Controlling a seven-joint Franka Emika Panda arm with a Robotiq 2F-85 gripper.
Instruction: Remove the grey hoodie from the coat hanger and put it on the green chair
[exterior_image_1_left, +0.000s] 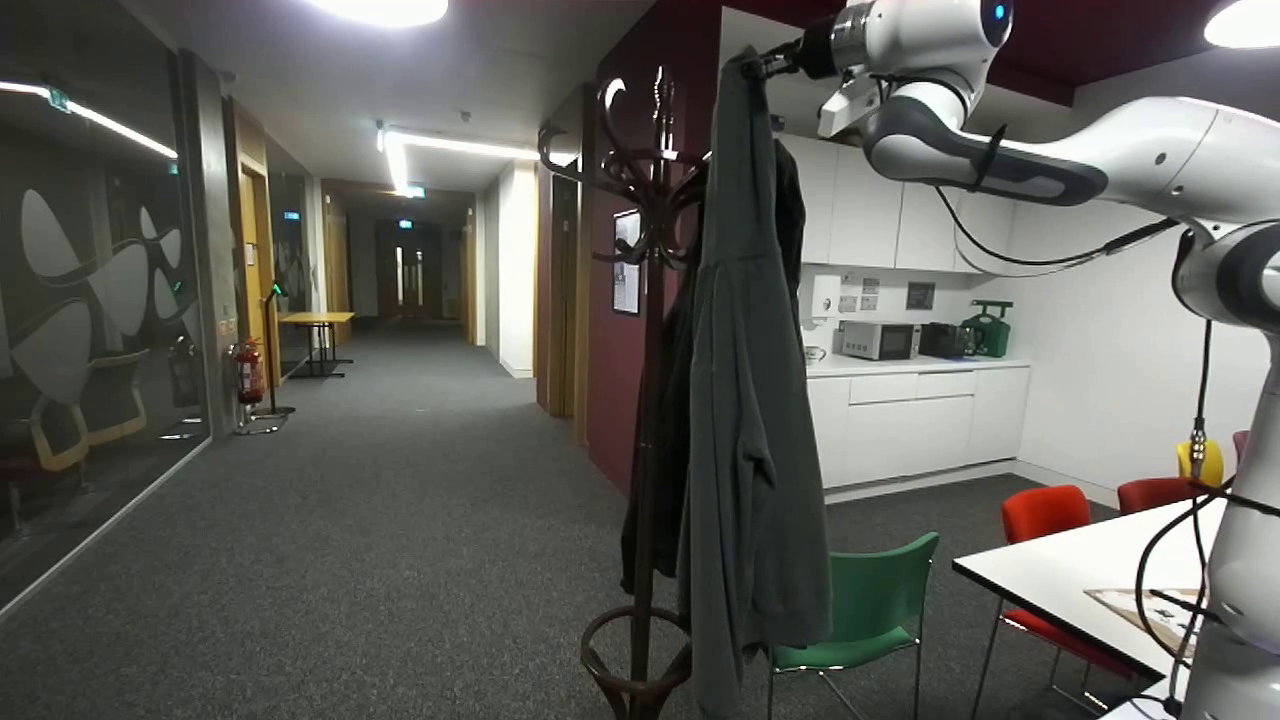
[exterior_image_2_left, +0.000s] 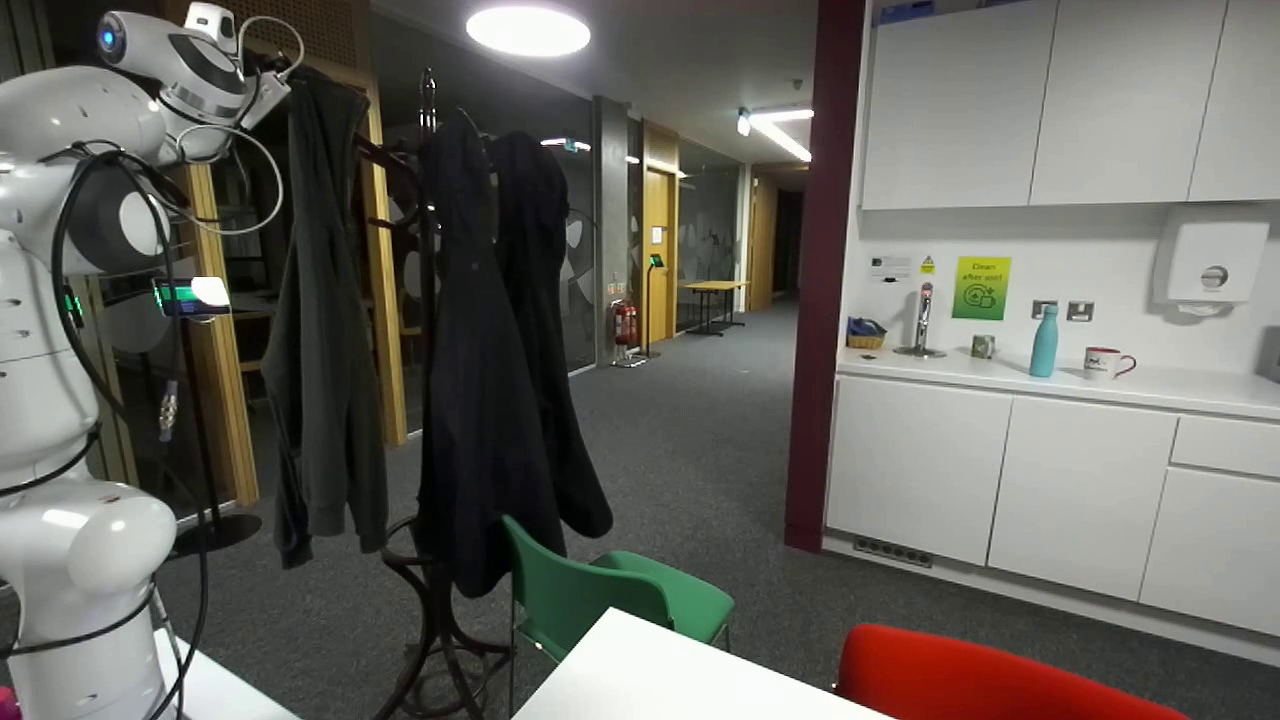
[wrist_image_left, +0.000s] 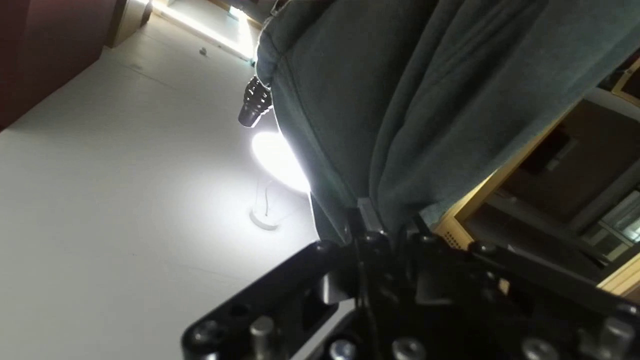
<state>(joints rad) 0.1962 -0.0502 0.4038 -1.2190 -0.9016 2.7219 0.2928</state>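
Observation:
The grey hoodie (exterior_image_1_left: 745, 400) hangs long and limp from my gripper (exterior_image_1_left: 768, 66), which is shut on its top. The hoodie also shows in an exterior view (exterior_image_2_left: 335, 310) and fills the upper wrist view (wrist_image_left: 425, 100); the fingertips (wrist_image_left: 387, 220) pinch its cloth. The coat hanger (exterior_image_1_left: 648, 400) stands right beside the hoodie; its pole also shows in an exterior view (exterior_image_2_left: 428, 250). I cannot tell whether a hook touches the hoodie. The green chair (exterior_image_1_left: 880, 590) stands behind the hoodie's lower end, partly hidden; its back shows in an exterior view (exterior_image_2_left: 590, 600).
Black coats (exterior_image_2_left: 480, 350) hang on the stand, between the hoodie and the corridor. A white table (exterior_image_2_left: 650, 670) stands close to the green chair. Red chairs (exterior_image_1_left: 1045, 515) stand by the table. White kitchen cabinets (exterior_image_1_left: 910, 430) line the wall behind.

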